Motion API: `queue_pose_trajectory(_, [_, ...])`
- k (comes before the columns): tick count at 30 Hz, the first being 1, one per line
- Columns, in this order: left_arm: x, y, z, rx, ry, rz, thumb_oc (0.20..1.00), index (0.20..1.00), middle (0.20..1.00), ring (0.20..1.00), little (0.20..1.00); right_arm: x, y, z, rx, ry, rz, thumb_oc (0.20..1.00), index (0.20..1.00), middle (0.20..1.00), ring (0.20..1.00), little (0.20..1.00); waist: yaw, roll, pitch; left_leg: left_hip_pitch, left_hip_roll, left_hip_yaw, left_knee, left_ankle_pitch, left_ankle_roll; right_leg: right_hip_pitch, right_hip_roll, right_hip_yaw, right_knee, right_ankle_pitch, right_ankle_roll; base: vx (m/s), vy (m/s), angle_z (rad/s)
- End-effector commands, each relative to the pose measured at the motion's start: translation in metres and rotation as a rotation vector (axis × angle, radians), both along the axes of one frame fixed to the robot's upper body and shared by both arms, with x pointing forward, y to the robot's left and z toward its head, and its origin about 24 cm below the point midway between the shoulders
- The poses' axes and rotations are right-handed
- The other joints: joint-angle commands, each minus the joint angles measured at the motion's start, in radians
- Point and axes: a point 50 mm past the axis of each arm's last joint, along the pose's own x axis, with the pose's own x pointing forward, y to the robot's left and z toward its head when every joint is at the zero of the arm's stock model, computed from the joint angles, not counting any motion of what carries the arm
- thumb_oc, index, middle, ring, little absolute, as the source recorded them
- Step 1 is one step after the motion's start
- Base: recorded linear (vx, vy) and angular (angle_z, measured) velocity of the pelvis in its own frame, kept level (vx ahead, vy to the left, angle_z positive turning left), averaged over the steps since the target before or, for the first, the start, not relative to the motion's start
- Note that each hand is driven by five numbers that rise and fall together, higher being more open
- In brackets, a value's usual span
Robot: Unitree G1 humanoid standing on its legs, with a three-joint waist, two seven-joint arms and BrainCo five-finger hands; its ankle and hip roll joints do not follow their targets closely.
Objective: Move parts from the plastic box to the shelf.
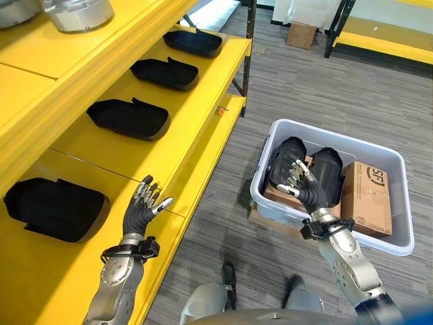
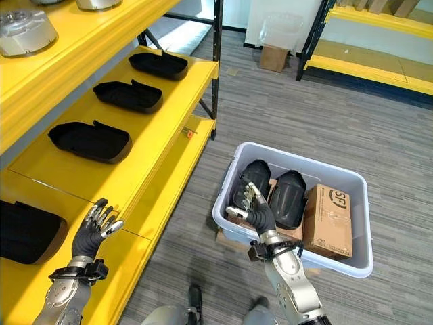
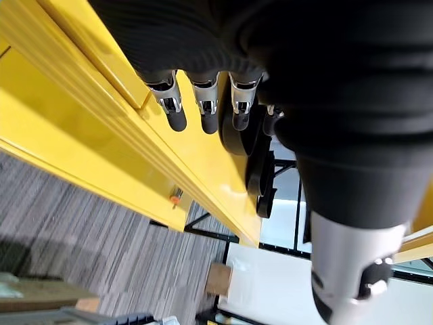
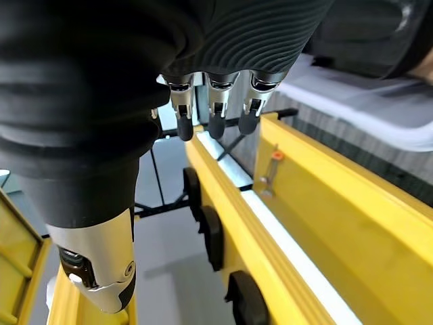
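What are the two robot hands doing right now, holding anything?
Left robot hand: open, empty, raised over the yellow shelf.
Right robot hand: open, holding nothing, above the black parts in the plastic box.

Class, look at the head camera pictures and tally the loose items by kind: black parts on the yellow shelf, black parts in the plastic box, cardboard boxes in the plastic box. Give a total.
Black parts on the yellow shelf: 4
Black parts in the plastic box: 2
Cardboard boxes in the plastic box: 2
Total: 8
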Motion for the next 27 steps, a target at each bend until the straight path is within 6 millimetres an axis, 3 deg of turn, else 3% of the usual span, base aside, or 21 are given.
queue_pose_trajectory(1, [-0.002, 0.006, 0.019, 0.009, -0.097, 0.027, 1.000, 1.000, 1.000, 1.000, 1.000, -0.002, -0.005, 0.021, -0.002, -0.109, -0.012, 1.000, 1.000, 1.000, 1.000, 1.000, 0.004, -0.027, -0.016, 0.001, 0.076, -0.171, 0.024, -0.054, -0.078, 0.048, 0.096, -0.037, -0.166, 0.142, 0.009, 0.02, -0.276, -0.55])
queue_pose_trajectory(2, [-0.004, 0.005, 0.017, 0.000, -0.090, 0.030, 1.000, 1.000, 1.000, 1.000, 1.000, -0.003, -0.007, 0.020, -0.011, -0.100, -0.013, 1.000, 1.000, 1.000, 1.000, 1.000, 0.003, -0.050, -0.025, 0.006, 0.080, -0.153, 0.009, -0.046, -0.090, 0.056, 0.103, -0.039, -0.209, 0.170, 0.039, -0.01, -0.192, -0.37])
queue_pose_trajectory(3, [-0.004, 0.005, 0.017, 0.000, -0.090, 0.030, 1.000, 1.000, 1.000, 1.000, 1.000, -0.004, -0.007, 0.020, -0.011, -0.100, -0.013, 1.000, 1.000, 1.000, 1.000, 1.000, 0.004, -0.050, -0.026, 0.007, 0.080, -0.152, 0.008, -0.045, -0.090, 0.055, 0.103, -0.039, -0.210, 0.171, 0.039, 0.12, -0.348, -0.67])
queue_pose_trajectory(4, [-0.007, 0.005, 0.012, -0.023, -0.077, 0.040, 1.000, 1.000, 1.000, 1.000, 1.000, -0.006, -0.017, 0.021, -0.041, -0.106, -0.035, 1.000, 1.000, 1.000, 1.000, 1.000, -0.013, -0.052, -0.042, 0.022, 0.124, -0.140, -0.015, -0.023, -0.120, 0.051, 0.139, -0.039, -0.220, 0.140, 0.030, 0.10, -0.237, -0.80])
queue_pose_trajectory(5, [-0.007, 0.004, 0.012, -0.023, -0.077, 0.040, 1.000, 1.000, 1.000, 1.000, 1.000, -0.007, -0.017, 0.021, -0.041, -0.105, -0.036, 1.000, 1.000, 1.000, 1.000, 1.000, -0.013, -0.051, -0.042, 0.023, 0.125, -0.140, -0.016, -0.022, -0.120, 0.051, 0.140, -0.039, -0.220, 0.140, 0.029, 0.16, -0.376, -0.69])
queue_pose_trajectory(7, [-0.006, 0.001, 0.009, -0.031, -0.069, 0.025, 1.000, 1.000, 1.000, 1.000, 1.000, -0.012, -0.030, 0.020, -0.067, -0.100, -0.081, 1.000, 1.000, 1.000, 1.000, 1.000, -0.047, -0.034, -0.043, 0.053, 0.187, -0.134, -0.065, 0.021, -0.160, 0.061, 0.194, -0.044, -0.227, 0.068, 0.001, 0.14, -0.294, -0.43])
queue_pose_trajectory(10, [-0.007, -0.003, 0.005, -0.045, -0.058, 0.019, 1.000, 1.000, 1.000, 1.000, 1.000, -0.016, -0.040, 0.018, -0.085, -0.088, -0.117, 1.000, 1.000, 1.000, 1.000, 1.000, -0.070, -0.012, -0.041, 0.080, 0.229, -0.126, -0.117, 0.064, -0.187, 0.060, 0.238, -0.037, -0.230, 0.018, -0.021, 0.11, -0.186, -0.09])
queue_pose_trajectory(20, [-0.011, -0.007, 0.004, -0.062, -0.051, 0.008, 1.000, 1.000, 1.000, 1.000, 1.000, -0.023, -0.056, 0.021, -0.122, -0.097, -0.158, 1.000, 1.000, 1.000, 1.000, 1.000, -0.099, 0.026, -0.024, 0.081, 0.275, -0.115, -0.145, 0.133, -0.218, 0.019, 0.299, -0.001, -0.196, -0.038, -0.059, 0.06, -0.090, -0.06])
queue_pose_trajectory(21, [-0.009, -0.007, 0.004, -0.062, -0.056, 0.005, 1.000, 1.000, 1.000, 1.000, 1.000, -0.023, -0.058, 0.022, -0.125, -0.101, -0.165, 1.000, 1.000, 1.000, 1.000, 1.000, -0.103, 0.027, -0.016, 0.063, 0.285, -0.121, -0.115, 0.136, -0.221, 0.012, 0.309, 0.008, -0.184, -0.053, -0.070, -0.01, -0.140, -0.04])
queue_pose_trajectory(23, [-0.006, -0.009, 0.007, -0.072, -0.073, 0.001, 1.000, 1.000, 1.000, 1.000, 1.000, -0.022, -0.062, 0.026, -0.151, -0.126, -0.175, 1.000, 1.000, 1.000, 1.000, 1.000, -0.100, 0.020, 0.020, -0.020, 0.300, -0.164, 0.061, 0.151, -0.221, 0.011, 0.326, 0.022, -0.171, -0.078, -0.103, -0.08, -0.199, 0.01])
queue_pose_trajectory(24, [-0.004, -0.010, 0.009, -0.074, -0.090, -0.001, 1.000, 1.000, 1.000, 1.000, 1.000, -0.020, -0.062, 0.031, -0.167, -0.148, -0.174, 1.000, 1.000, 1.000, 1.000, 1.000, -0.088, 0.012, 0.052, -0.078, 0.284, -0.222, 0.177, 0.162, -0.215, 0.010, 0.330, 0.028, -0.162, -0.083, -0.118, -0.14, -0.188, 0.06])
queue_pose_trajectory(25, [-0.002, -0.011, 0.012, -0.076, -0.104, -0.001, 1.000, 1.000, 1.000, 1.000, 1.000, -0.018, -0.061, 0.033, -0.168, -0.163, -0.170, 1.000, 1.000, 1.000, 1.000, 1.000, -0.074, 0.006, 0.081, -0.124, 0.238, -0.295, 0.247, 0.164, -0.212, 0.007, 0.329, 0.030, -0.152, -0.092, -0.124, -0.11, -0.101, 0.05])
queue_pose_trajectory(26, [-0.002, -0.011, 0.012, -0.076, -0.104, -0.001, 1.000, 1.000, 1.000, 1.000, 1.000, -0.018, -0.061, 0.034, -0.167, -0.163, -0.170, 1.000, 1.000, 1.000, 1.000, 1.000, -0.076, 0.007, 0.082, -0.129, 0.238, -0.299, 0.252, 0.162, -0.212, 0.006, 0.329, 0.027, -0.151, -0.093, -0.124, 0.07, -0.022, -0.12])
queue_pose_trajectory(27, [0.000, -0.012, 0.014, -0.088, -0.111, -0.003, 1.000, 1.000, 1.000, 1.000, 1.000, -0.017, -0.061, 0.034, -0.166, -0.163, -0.176, 1.000, 1.000, 1.000, 1.000, 1.000, -0.073, -0.010, 0.089, -0.172, 0.273, -0.301, 0.118, 0.162, -0.203, 0.009, 0.318, 0.015, -0.142, -0.117, -0.108, 0.18, 0.056, -0.01])
